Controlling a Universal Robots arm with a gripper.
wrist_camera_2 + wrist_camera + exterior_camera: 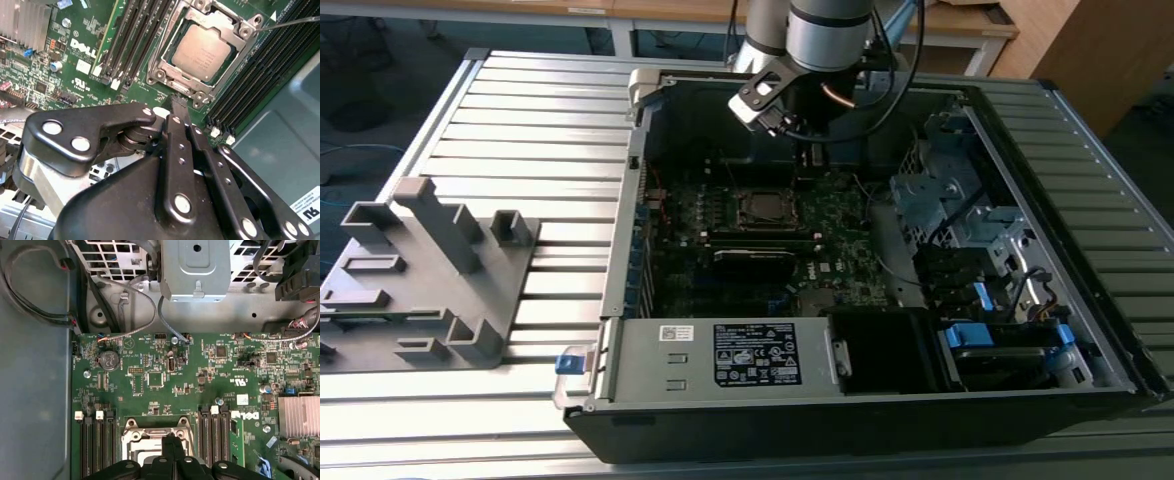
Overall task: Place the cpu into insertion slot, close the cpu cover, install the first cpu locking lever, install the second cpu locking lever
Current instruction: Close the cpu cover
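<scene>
The cpu, a silver-grey square, lies in the insertion slot on the green motherboard. The cpu cover, a silvery frame, lies down around it. A thin locking lever rod sticks out past one socket corner. My gripper hangs just off the socket's edge, its black fingers pressed together with nothing between them. In the exterior view the gripper is inside the case, behind the insertion slot. In the first wrist view the gripper points at the socket frame.
Long black memory slots flank the socket on both sides. A finned heatsink and cables lie near the case wall. A drive cage fills the exterior view's right. A grey fixture stands outside on the slatted table.
</scene>
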